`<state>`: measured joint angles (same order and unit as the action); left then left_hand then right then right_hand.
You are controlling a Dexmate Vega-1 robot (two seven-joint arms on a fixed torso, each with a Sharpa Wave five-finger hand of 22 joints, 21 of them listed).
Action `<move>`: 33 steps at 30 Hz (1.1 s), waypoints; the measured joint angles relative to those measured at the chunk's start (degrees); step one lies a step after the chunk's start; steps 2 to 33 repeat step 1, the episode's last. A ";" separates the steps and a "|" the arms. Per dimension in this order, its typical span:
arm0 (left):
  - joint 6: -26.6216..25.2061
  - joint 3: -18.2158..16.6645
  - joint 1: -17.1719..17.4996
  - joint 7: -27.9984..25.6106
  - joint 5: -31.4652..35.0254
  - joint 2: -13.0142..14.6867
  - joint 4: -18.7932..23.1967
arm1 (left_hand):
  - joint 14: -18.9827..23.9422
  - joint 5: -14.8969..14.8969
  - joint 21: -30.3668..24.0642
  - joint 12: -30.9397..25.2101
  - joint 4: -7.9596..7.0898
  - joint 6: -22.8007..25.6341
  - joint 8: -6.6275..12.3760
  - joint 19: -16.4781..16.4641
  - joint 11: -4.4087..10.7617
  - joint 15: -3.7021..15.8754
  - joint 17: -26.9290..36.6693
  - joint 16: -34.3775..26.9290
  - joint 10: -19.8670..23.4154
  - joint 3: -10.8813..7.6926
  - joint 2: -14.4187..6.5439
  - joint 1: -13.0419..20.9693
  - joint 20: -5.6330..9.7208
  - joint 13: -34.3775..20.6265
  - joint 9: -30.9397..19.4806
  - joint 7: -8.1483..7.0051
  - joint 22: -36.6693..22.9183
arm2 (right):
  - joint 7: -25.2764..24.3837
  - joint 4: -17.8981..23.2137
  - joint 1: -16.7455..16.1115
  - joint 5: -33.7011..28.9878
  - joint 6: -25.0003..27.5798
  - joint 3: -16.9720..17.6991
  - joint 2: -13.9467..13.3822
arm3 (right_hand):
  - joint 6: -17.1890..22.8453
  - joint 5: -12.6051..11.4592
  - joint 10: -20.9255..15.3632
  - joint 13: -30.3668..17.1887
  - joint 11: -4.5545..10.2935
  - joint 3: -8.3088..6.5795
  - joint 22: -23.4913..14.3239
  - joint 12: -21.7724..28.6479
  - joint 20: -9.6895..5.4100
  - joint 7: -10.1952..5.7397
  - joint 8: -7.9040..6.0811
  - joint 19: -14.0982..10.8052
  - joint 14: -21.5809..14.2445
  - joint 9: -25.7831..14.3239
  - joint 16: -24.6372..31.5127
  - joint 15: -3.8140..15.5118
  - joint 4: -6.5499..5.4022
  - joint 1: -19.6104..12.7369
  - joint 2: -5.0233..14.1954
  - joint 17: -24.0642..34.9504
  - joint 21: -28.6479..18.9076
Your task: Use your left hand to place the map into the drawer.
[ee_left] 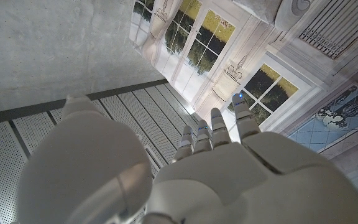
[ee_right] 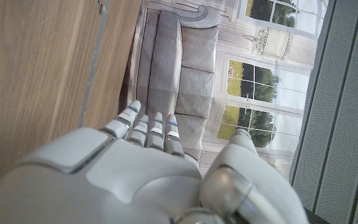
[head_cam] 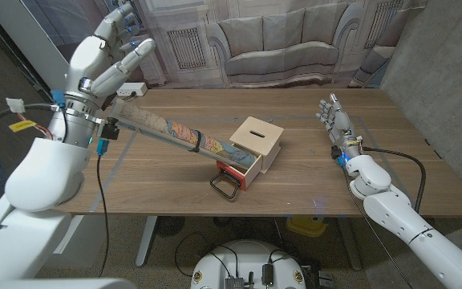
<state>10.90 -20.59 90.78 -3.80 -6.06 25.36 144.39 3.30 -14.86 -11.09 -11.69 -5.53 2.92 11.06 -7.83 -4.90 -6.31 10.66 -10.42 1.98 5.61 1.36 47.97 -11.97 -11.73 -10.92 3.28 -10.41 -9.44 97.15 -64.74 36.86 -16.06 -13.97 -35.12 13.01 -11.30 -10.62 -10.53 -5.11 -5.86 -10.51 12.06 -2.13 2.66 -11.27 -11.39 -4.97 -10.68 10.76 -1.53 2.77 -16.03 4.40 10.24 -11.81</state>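
The left hand (head_cam: 112, 50) is raised high above the table's (head_cam: 359, 185) far left corner, fingers spread and holding nothing, the forearm angled up from the elbow. The rolled map (head_cam: 175, 130) lies slanted across the table, one end near the left wrist and the other reaching into the open drawer (head_cam: 241, 170) of a small wooden box (head_cam: 257, 138). The right hand (head_cam: 334, 117) hovers on its edge above the right side of the table, fingers straight, apart and empty, well away from the box
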 measured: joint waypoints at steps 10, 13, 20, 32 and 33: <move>0.03 -0.18 0.12 0.19 -0.13 -0.11 0.01 | 0.00 0.00 0.00 0.00 0.00 0.00 0.00 0.00 0.00 0.00 0.00 0.00 0.00 0.00 0.00 0.00 0.00 0.00 0.00 0.00 0.00 | -0.07 0.04 0.00 -0.04 0.01 -0.01 0.00 | 0.00 0.00 0.00 0.00 0.00 0.00 0.00 0.00 0.00 0.00 0.00 0.00 0.00 0.00 0.00 0.00 0.00 0.00 0.00 0.00 0.00; 0.03 -0.18 0.12 0.19 -0.13 -0.11 0.01 | 0.00 0.00 0.00 0.00 0.00 0.00 0.00 0.00 0.00 0.00 0.00 0.00 0.00 0.00 0.00 0.00 0.00 0.00 0.00 0.00 0.00 | -0.07 0.04 0.00 -0.04 0.01 -0.01 0.00 | 0.00 0.00 0.00 0.00 0.00 0.00 0.00 0.00 0.00 0.00 0.00 0.00 0.00 0.00 0.00 0.00 0.00 0.00 0.00 0.00 0.00; 0.03 -0.18 0.12 0.19 -0.13 -0.11 0.01 | 0.00 0.00 0.00 0.00 0.00 0.00 0.00 0.00 0.00 0.00 0.00 0.00 0.00 0.00 0.00 0.00 0.00 0.00 0.00 0.00 0.00 | -0.07 0.04 0.00 -0.04 0.01 -0.01 0.00 | 0.00 0.00 0.00 0.00 0.00 0.00 0.00 0.00 0.00 0.00 0.00 0.00 0.00 0.00 0.00 0.00 0.00 0.00 0.00 0.00 0.00; 0.03 -0.18 0.12 0.19 -0.13 -0.11 0.01 | 0.00 0.00 0.00 0.00 0.00 0.00 0.00 0.00 0.00 0.00 0.00 0.00 0.00 0.00 0.00 0.00 0.00 0.00 0.00 0.00 0.00 | -0.07 0.04 0.00 -0.04 0.01 -0.01 0.00 | 0.00 0.00 0.00 0.00 0.00 0.00 0.00 0.00 0.00 0.00 0.00 0.00 0.00 0.00 0.00 0.00 0.00 0.00 0.00 0.00 0.00; 0.03 -0.18 0.12 0.19 -0.13 -0.11 0.01 | 0.00 0.00 0.00 0.00 0.00 0.00 0.00 0.00 0.00 0.00 0.00 0.00 0.00 0.00 0.00 0.00 0.00 0.00 0.00 0.00 0.00 | -0.07 0.04 0.00 -0.04 0.01 -0.01 0.00 | 0.00 0.00 0.00 0.00 0.00 0.00 0.00 0.00 0.00 0.00 0.00 0.00 0.00 0.00 0.00 0.00 0.00 0.00 0.00 0.00 0.00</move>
